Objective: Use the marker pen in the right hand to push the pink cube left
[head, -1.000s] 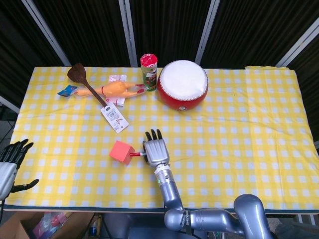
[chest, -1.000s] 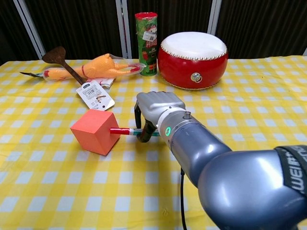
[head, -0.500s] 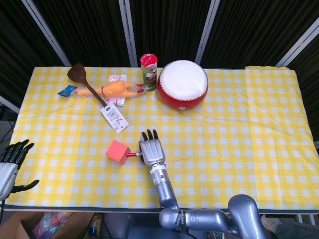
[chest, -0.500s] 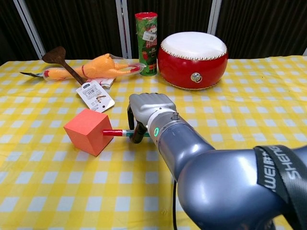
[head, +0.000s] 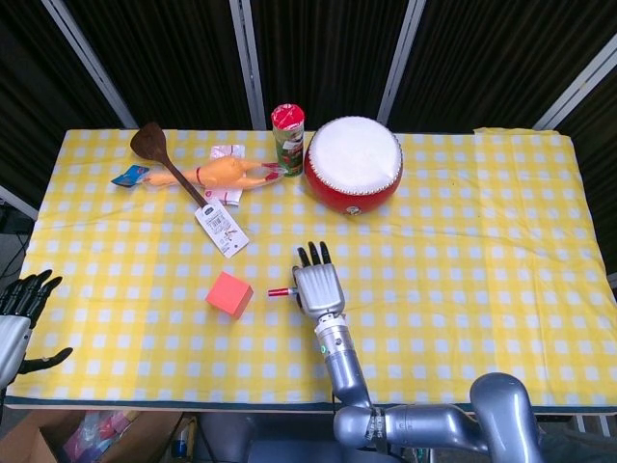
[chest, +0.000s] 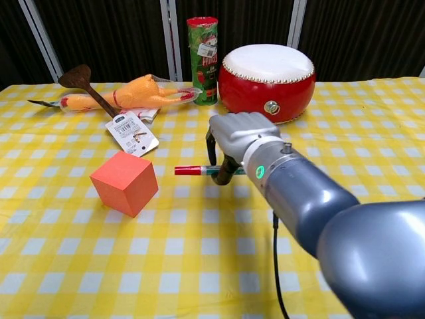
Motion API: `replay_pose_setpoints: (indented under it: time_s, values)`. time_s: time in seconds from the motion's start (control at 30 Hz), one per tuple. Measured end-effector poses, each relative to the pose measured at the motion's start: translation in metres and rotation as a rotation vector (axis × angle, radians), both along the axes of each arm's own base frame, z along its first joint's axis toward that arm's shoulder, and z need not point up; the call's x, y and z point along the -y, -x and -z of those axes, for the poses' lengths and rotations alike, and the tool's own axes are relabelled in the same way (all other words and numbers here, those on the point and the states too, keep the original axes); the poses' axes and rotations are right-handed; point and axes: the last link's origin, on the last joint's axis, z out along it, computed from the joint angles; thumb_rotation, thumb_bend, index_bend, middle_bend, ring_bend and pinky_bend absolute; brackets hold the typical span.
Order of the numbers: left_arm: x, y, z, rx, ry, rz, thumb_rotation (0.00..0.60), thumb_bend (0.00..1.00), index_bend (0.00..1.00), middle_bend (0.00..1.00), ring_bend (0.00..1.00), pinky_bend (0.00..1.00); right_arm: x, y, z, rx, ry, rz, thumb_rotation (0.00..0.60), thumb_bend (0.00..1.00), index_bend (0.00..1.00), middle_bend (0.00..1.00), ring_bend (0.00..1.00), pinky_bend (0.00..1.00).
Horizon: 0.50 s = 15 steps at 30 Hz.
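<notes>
The pink cube (head: 229, 293) (chest: 124, 183) sits on the yellow checked cloth, left of centre. My right hand (head: 318, 286) (chest: 237, 137) grips a marker pen (head: 281, 290) (chest: 196, 171) that lies level, its red cap pointing left toward the cube. The cap tip stands a short gap to the right of the cube, not touching it. My left hand (head: 19, 315) hangs off the table's left edge, fingers spread, holding nothing; the chest view does not show it.
At the back stand a red drum (head: 353, 161) (chest: 267, 81) and a snack can (head: 287, 139) (chest: 204, 60). A rubber chicken (head: 224, 175) (chest: 139, 92), wooden spatula (head: 162, 157) and a tagged card (head: 222, 228) (chest: 131, 131) lie back left.
My right hand has pulled back to the right with the marker, opening a gap from the cube. Before that the cube slid slightly left under the cap's push.
</notes>
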Motion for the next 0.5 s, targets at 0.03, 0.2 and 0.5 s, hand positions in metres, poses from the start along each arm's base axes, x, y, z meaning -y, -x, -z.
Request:
replay_pose_setpoints:
  time_s: [0.03,0.2,0.5]
  values:
    - [0.000,0.000,0.000,-0.005,-0.001,0.003,0.600,0.00,0.00,0.00,0.00,0.00,0.001,0.006,-0.008,-0.007,0.013,0.002,0.600,0.57,0.59,0.16,0.01,0.00]
    - [0.002,-0.001,0.002,-0.028,-0.003,0.017,0.600,0.00,0.00,0.00,0.00,0.00,0.006,0.036,-0.041,-0.035,0.062,0.025,0.600,0.57,0.59,0.16,0.01,0.00]
    - [0.003,-0.002,0.004,-0.050,-0.014,0.025,0.600,0.00,0.00,0.00,0.00,0.00,0.016,0.111,-0.101,-0.088,0.144,0.115,0.600,0.57,0.59,0.16,0.01,0.00]
